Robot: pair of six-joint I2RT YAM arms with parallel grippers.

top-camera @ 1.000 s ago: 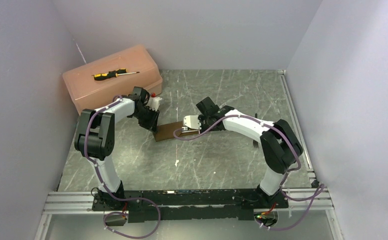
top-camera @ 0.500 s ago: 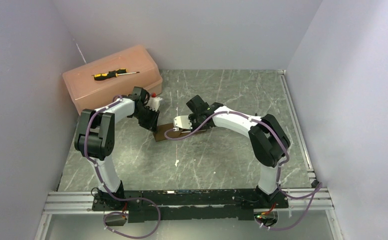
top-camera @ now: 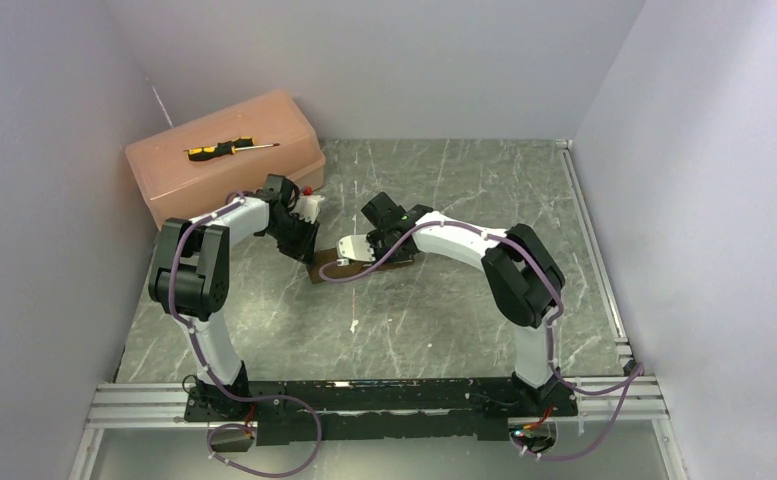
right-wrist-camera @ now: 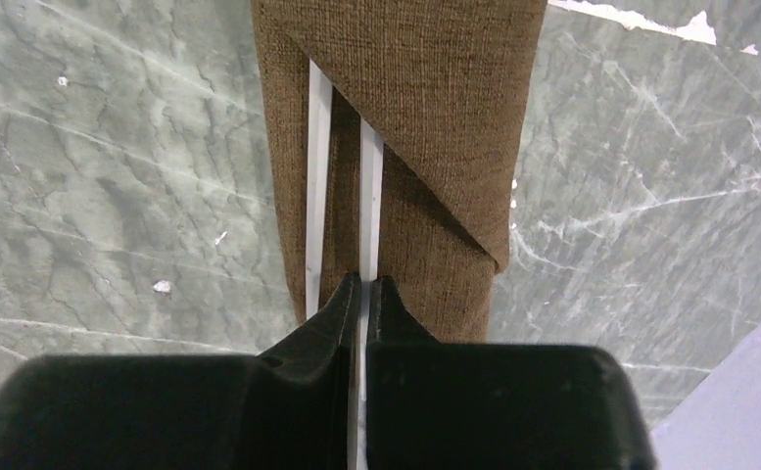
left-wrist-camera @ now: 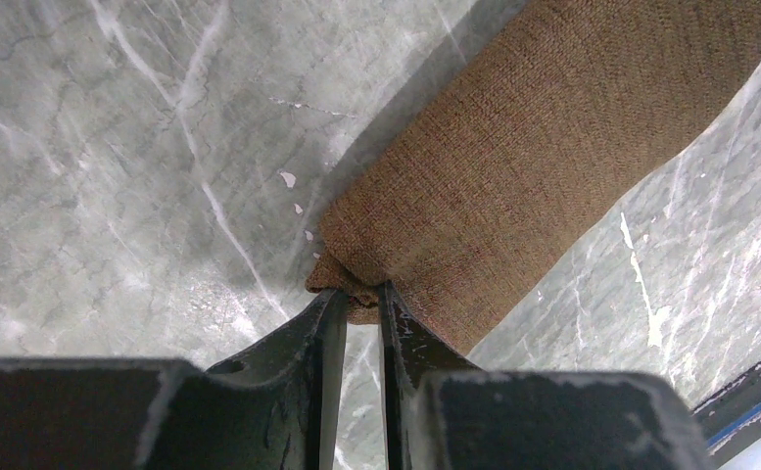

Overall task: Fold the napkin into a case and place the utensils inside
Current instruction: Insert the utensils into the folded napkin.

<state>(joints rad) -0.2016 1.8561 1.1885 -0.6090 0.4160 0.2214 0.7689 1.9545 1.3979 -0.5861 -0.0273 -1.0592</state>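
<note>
Your right gripper was clamped on 1 of 2 utensils sliding under the flap of the case, which lay mid-table; your left gripper pinched its end corner; folding looked done, insertion nearly so; both arms reached inward, wrists low.

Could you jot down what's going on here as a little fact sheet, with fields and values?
surface: grey marbled table
cloth: brown case, folded narrow, with a diagonal flap
cutlery: two pale utensils tucked under the flap
left gripper: pinching the case's end corner
right gripper: closed on one utensil
far left: pink box with a screwdriver on its lid
</note>
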